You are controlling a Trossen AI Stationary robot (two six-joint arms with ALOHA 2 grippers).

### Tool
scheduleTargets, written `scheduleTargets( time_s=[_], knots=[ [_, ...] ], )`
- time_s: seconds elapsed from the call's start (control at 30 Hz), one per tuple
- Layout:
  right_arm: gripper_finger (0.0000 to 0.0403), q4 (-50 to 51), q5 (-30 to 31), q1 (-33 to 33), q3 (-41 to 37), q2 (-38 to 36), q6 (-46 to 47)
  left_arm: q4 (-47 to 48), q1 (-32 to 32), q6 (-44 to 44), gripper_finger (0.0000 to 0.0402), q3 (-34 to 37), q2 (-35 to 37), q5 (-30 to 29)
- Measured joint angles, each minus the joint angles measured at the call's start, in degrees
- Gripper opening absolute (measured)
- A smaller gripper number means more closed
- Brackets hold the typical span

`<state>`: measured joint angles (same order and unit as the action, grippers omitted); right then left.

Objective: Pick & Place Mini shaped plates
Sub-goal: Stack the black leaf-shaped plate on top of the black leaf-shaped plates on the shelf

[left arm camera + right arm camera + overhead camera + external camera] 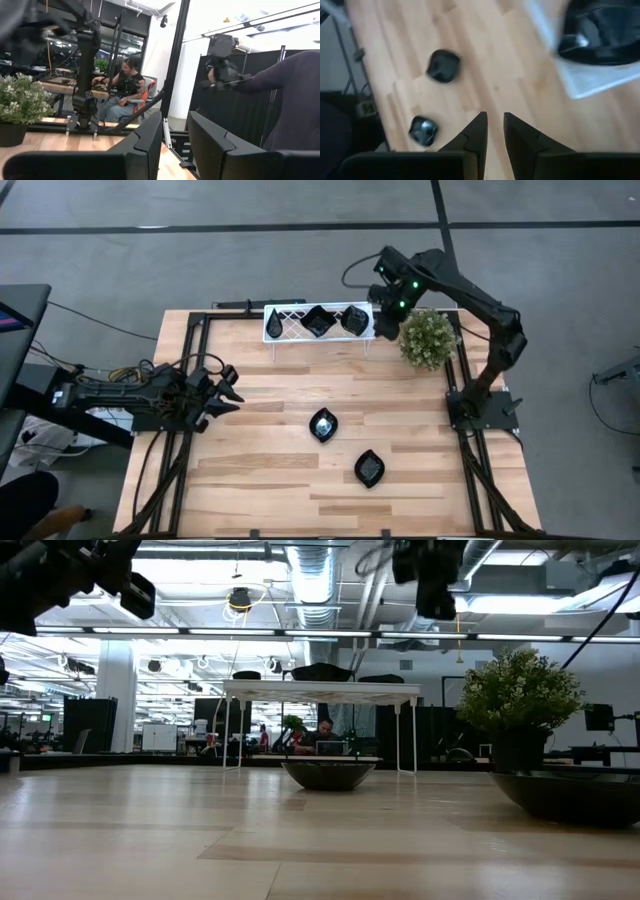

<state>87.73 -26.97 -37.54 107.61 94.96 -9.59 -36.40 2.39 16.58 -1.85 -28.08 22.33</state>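
Two glossy black mini shaped plates lie flat on the wooden table (323, 424) (369, 468); the right wrist view shows them too (443, 66) (423, 131). Three more sit on top of the white wire rack (288, 323) near the far edge (318, 320) (354, 320). My right gripper (385, 300) (494, 122) hovers above the rack's right end, fingers a narrow gap apart and holding nothing. My left gripper (228, 387) (175, 122) waits at the table's left side, open and empty.
A small green bushy plant (428, 338) in a dark pot stands right of the rack, close under the right arm. In the low view a plate (328, 775) lies mid-table and another (575, 795) at the right. People are in the room beyond the table.
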Motion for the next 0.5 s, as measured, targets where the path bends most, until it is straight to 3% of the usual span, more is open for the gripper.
scheduleTargets(
  time_s=[0.3,0.5],
  knots=[
    [0.0059,2.28,-0.07,13.02,-0.63,-2.19,5.66,0.13,0.0,0.17,0.0097,0.02,-0.55,0.0],
    [0.0059,1.58,-0.1,20.96,-10.13,-2.13,7.51,0.04,0.0,0.37,0.0097,0.02,-0.55,0.02]
  ],
)
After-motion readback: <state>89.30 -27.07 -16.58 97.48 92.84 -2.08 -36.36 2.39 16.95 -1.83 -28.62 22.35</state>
